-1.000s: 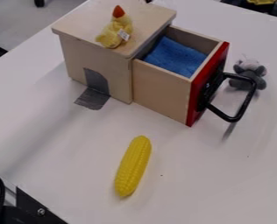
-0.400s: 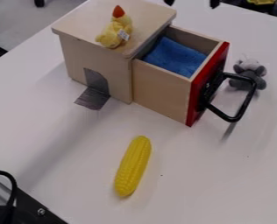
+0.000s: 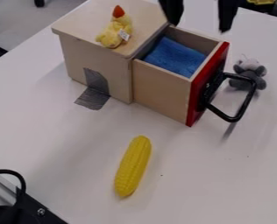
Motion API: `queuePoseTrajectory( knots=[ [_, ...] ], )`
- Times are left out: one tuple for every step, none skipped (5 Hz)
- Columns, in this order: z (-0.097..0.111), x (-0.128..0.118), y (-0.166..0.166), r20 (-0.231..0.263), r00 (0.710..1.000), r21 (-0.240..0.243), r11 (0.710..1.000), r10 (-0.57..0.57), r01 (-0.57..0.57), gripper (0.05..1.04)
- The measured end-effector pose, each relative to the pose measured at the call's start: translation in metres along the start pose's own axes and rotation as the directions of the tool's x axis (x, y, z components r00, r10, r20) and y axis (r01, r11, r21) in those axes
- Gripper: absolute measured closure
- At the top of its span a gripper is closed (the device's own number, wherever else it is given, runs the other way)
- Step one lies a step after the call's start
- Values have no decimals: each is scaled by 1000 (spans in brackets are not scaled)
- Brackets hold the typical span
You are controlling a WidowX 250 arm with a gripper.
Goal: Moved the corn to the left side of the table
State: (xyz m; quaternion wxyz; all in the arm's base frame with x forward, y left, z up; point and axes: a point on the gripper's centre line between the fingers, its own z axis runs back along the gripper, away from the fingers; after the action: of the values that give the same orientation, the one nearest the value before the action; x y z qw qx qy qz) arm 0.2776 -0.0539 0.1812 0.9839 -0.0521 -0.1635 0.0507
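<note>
Hanging at the view's top edge, near the drawer [image 3: 161, 89], the gripper [image 3: 199, 27] has its fingers well apart and nothing between them, presumably to leave room for straddling the corn [image 3: 133, 166]. The corn lies lengthwise on the table [image 3: 187, 183], well apart from the gripper, in front of the box [image 3: 100, 57] and drawer. Its slim middle probably suits a grasp across the width, since its rounded sides could roll.

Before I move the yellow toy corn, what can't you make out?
All camera view:
Red-fronted wooden drawer, floor: hidden by blue cloth.
Black two-finger gripper, above its fingers: cut off, top edge.
Black bracket: cut off, bottom-left edges.
Print on white tag, yellow plush chick: too small.
</note>
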Motion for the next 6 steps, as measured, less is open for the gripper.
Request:
queuePoseTrajectory(
  knots=[
    [-10,-33,4,-51,999,51,999,4,-2,83],
    [-19,-65,12,-98,995,76,997,17,-9,83],
    [-30,-94,23,-140,986,116,991,89,-73,83],
    [-42,-98,20,-139,987,73,995,83,-73,83],
    [-65,-104,26,-183,982,88,995,54,-39,83],
    [-86,-108,36,-199,978,115,993,60,-38,83]
  ],
)
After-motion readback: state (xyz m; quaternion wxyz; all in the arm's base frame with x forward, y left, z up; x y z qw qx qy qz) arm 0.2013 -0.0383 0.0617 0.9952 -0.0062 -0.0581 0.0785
